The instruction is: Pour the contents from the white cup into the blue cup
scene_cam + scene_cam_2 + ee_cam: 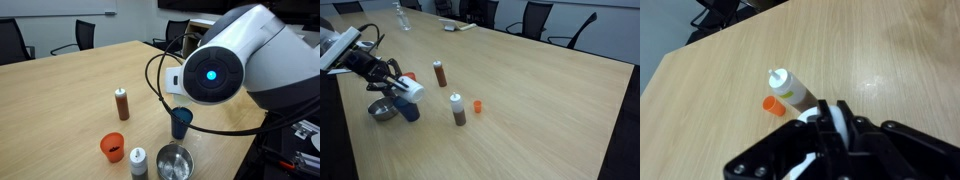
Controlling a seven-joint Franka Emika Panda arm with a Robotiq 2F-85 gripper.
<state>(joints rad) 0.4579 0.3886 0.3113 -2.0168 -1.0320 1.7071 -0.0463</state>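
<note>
My gripper [396, 82] is shut on the white cup [413, 90] and holds it tipped on its side, mouth over the blue cup [408, 109]. The blue cup stands upright near the table edge and also shows in an exterior view [181, 122]. In the wrist view the gripper [833, 108] clamps the white cup's wall [810, 117] between its fingers. The blue cup is hidden there. In that exterior view the arm hides the white cup and the jaws. I cannot see any contents.
A shiny steel bowl [174, 162] [382, 110] sits beside the blue cup. A white-capped grey shaker [138, 160] [457, 110] [786, 86] and an orange cup [112, 147] [477, 105] [773, 104] stand close by. A brown bottle [122, 104] [440, 73] stands further in. Office chairs ring the table.
</note>
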